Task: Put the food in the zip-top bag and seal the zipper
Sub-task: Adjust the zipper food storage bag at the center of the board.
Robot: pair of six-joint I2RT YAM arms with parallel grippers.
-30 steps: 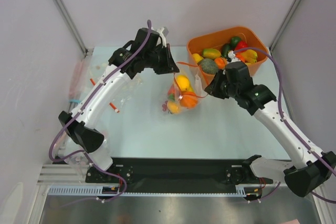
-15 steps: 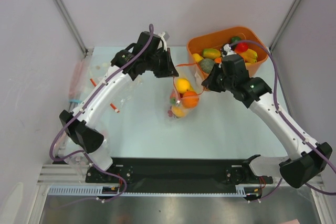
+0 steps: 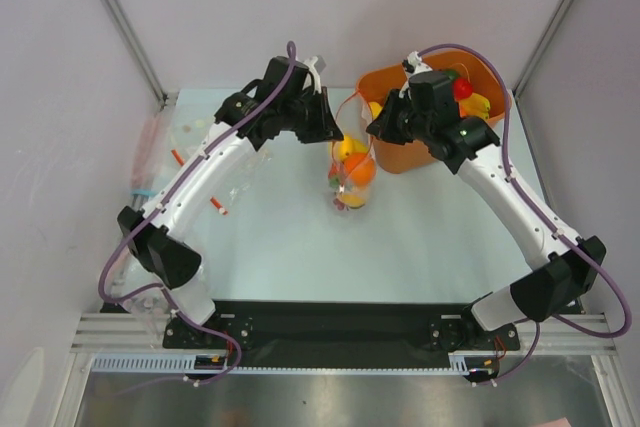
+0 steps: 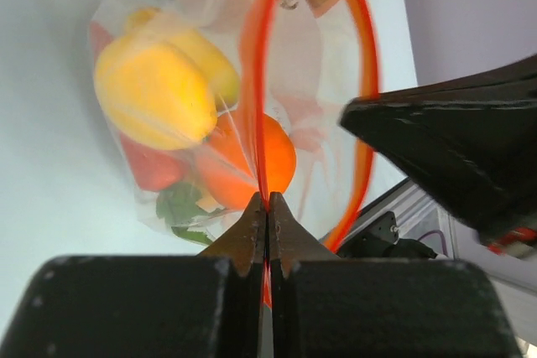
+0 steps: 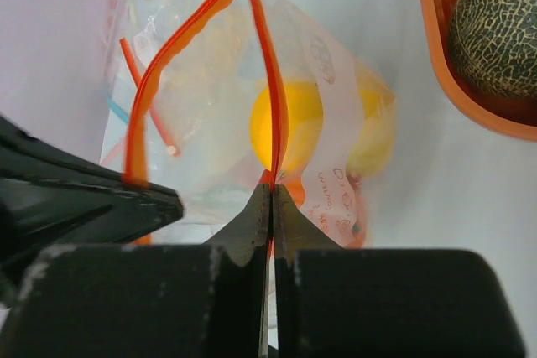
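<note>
The clear zip-top bag (image 3: pixel 350 185) hangs over the table between my two grippers, its mouth gaping. Inside lies food: a yellow mango (image 4: pixel 155 90), an orange (image 4: pixel 273 157) and a red piece (image 4: pixel 147 165). My left gripper (image 4: pixel 267 200) is shut on one red-orange strip of the zipper (image 4: pixel 256 81). The other strip (image 5: pixel 273 98) is pinched in my right gripper (image 5: pixel 270 186), also shut. In the top view the left gripper (image 3: pixel 333 135) and right gripper (image 3: pixel 372 127) face each other just above the bag.
An orange tub (image 3: pixel 412 159) with more toy fruit, including a netted melon (image 5: pixel 495 31), stands at the back right, right behind my right arm. Spare clear bags (image 3: pixel 160 147) lie at the left edge. Metal frame posts rise at both back corners.
My right gripper has shut on the zipper strip and swung back and left toward the tub. The bag has lifted and drawn in narrower between the grippers.
</note>
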